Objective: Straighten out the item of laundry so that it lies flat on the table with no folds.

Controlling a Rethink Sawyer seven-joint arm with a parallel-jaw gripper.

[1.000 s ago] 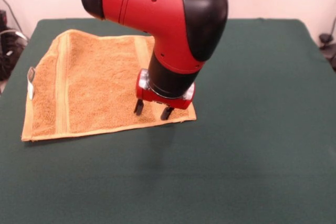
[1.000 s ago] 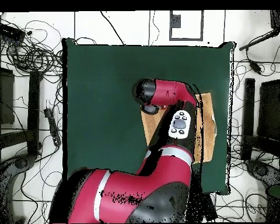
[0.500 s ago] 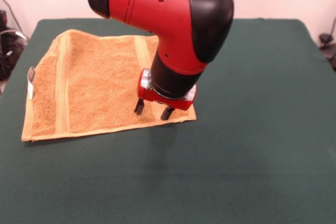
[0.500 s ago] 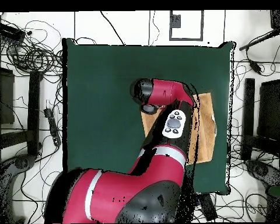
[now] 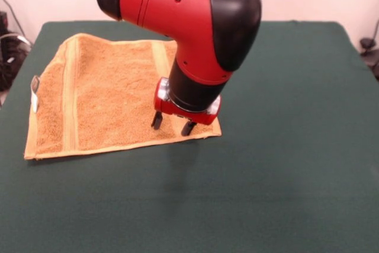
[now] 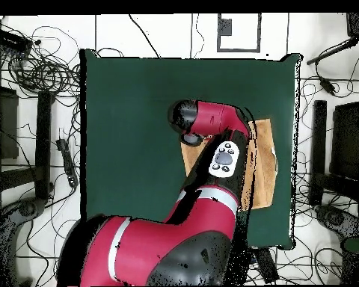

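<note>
Barely shifted since a moment ago, the end effector (image 5: 172, 124), fingers apart and empty, is down at the towel's (image 5: 106, 99) near right corner.

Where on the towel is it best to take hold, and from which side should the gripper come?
Probably the towel's near corner beside the open gripper, from straight above. That corner lies flat on the table with bare cloth around it, so the fingers can pinch its edge.

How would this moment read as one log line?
gripper: open, down at towel near corner | towel: spread on table | small tag at edge
</note>
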